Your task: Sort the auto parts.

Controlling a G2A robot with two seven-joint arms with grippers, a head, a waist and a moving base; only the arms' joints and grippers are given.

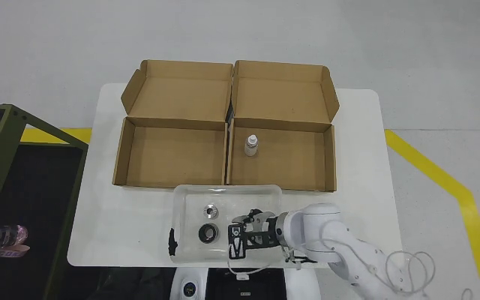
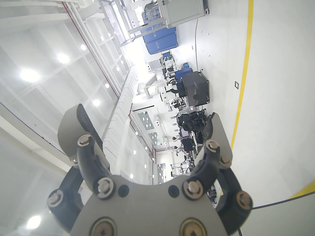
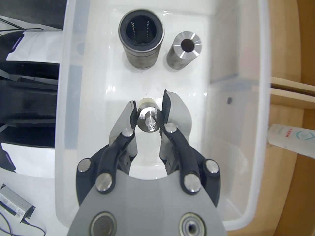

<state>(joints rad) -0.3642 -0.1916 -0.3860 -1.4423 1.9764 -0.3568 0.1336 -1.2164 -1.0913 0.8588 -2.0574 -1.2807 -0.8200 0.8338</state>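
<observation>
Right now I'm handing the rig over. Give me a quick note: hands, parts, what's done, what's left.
Right hand: down in the clear bin, shut on a small metal pin.
Left hand: open, holding nothing.
Also in the bin: a dark sleeve and a silver sleeve, both upright, side by side.
Done: one white bottle stands in the right box.
Left: get the pin out and boxed, then both sleeves. The left box has no part yet.

My right claw (image 3: 149,103) pinches a small pin-tipped steel cylinder (image 3: 147,121) inside the clear bin (image 3: 73,79). A dark bearing (image 3: 141,42) and slotted steel sleeve (image 3: 184,50) stand near it (both upright).
</observation>
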